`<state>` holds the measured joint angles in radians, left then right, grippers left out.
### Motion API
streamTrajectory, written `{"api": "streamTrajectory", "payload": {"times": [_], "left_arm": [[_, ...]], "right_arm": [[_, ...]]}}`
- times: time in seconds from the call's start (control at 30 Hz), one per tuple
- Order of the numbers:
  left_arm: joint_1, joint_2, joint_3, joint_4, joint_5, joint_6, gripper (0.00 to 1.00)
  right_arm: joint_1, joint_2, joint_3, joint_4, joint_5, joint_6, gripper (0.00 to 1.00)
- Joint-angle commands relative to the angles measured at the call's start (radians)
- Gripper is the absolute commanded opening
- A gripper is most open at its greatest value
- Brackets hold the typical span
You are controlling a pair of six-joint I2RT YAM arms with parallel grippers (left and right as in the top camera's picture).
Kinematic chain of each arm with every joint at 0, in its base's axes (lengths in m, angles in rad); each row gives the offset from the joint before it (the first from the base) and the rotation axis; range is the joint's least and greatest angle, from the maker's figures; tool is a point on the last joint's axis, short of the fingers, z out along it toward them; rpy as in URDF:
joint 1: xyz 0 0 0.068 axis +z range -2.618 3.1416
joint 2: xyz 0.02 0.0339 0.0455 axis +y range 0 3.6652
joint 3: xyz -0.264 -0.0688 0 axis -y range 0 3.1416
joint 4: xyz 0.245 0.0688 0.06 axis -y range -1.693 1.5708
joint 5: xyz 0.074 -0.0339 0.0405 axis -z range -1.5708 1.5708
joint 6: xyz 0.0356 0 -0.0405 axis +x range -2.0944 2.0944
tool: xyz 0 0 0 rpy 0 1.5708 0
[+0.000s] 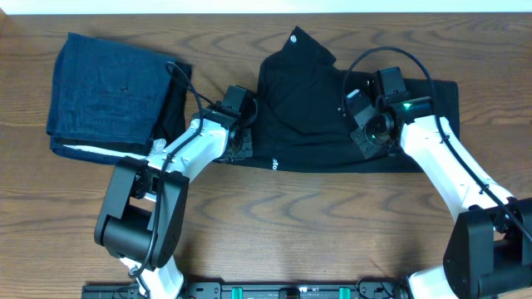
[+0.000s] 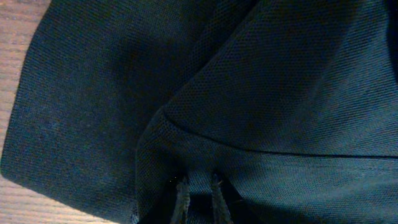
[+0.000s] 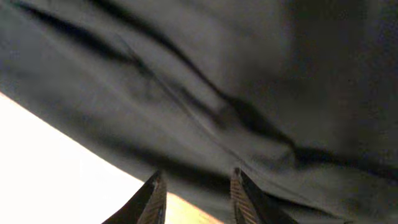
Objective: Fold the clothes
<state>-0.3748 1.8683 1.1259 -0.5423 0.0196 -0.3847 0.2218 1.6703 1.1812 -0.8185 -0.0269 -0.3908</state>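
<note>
Now the left gripper (image 2: 199, 185) is pinching the shirt (image 1: 307, 100) and the right gripper (image 3: 197, 178) is gaping open; one-sided tugging risks bunching it.

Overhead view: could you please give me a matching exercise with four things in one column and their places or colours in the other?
Things:
1. shirt
2. blue garment
3. left gripper
4. right gripper

Places or colours:
A. far left, folded
B. at the shirt's left edge
C. black, in the middle
D. on the shirt's right part

Pairs: 1-C, 2-A, 3-B, 4-D
</note>
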Motion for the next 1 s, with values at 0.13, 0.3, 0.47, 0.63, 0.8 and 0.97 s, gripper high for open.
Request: {"api": "streamTrajectory", "payload": {"times": [0.13,0.3,0.47,0.63,0.8,0.97], "left_arm": [[0.005,0.008,-0.007,-0.002,-0.001,0.010,0.21],[0.005,0.008,-0.007,-0.002,-0.001,0.010,0.21],[0.005,0.008,-0.007,-0.002,-0.001,0.010,0.21],[0.005,0.008,-0.007,-0.002,-0.001,0.010,0.21],[0.005,0.008,-0.007,-0.002,-0.001,0.010,0.21],[0.005,0.008,-0.007,-0.002,-0.001,0.010,0.21]], "right_arm": [[-0.010,0.072,-0.062,0.063,0.052,-0.053,0.34],[-0.021,0.121,-0.079,0.139,0.113,-0.052,0.37],[-0.028,0.159,-0.080,0.133,0.113,-0.051,0.33],[-0.039,0.165,-0.084,0.139,0.108,-0.051,0.30],[-0.042,0.165,-0.084,0.140,0.098,-0.051,0.22],[-0.042,0.165,-0.084,0.137,0.087,-0.051,0.01]]}}
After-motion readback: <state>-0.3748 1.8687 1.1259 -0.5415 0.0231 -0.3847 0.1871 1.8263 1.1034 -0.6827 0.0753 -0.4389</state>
